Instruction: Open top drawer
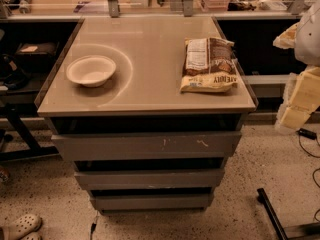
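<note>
Beige countertop, jaws at right edge

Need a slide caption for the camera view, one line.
Gripper at the right edge, apart from the top drawer; white bowl and snack bag sit on the countertop above.

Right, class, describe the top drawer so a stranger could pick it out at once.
Find the cabinet with a bowl and a snack bag on top; the gripper hangs beyond its right edge. Of the three grey drawer fronts below, the top drawer is the highest and widest, the only one with pale scratches right of centre.
</note>
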You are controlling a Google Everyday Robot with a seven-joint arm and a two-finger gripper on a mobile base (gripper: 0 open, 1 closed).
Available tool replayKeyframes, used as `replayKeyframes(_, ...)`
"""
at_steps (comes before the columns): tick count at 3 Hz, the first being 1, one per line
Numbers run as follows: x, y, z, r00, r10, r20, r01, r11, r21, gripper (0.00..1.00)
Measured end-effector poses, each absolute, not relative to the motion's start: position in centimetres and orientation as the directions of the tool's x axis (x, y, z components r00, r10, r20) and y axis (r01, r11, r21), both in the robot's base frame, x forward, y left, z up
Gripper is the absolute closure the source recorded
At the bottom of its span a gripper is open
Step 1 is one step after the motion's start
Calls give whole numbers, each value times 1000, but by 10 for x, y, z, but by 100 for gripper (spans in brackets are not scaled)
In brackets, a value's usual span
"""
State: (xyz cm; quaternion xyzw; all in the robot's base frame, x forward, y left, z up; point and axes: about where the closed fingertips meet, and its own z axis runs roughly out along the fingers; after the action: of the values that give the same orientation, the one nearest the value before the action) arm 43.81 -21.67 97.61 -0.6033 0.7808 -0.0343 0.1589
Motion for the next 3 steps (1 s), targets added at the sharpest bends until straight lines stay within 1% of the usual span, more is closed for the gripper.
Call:
replayKeyframes(1,435,-212,969,-215,-956,-202,-932,263,-251,0)
replayKeyframes(2,418,-192,937,-222,-947,-233,-937,273,-217,0)
replayKeyframes(3,404,-169,877,-221,-941,-255,-954,263,-144,0)
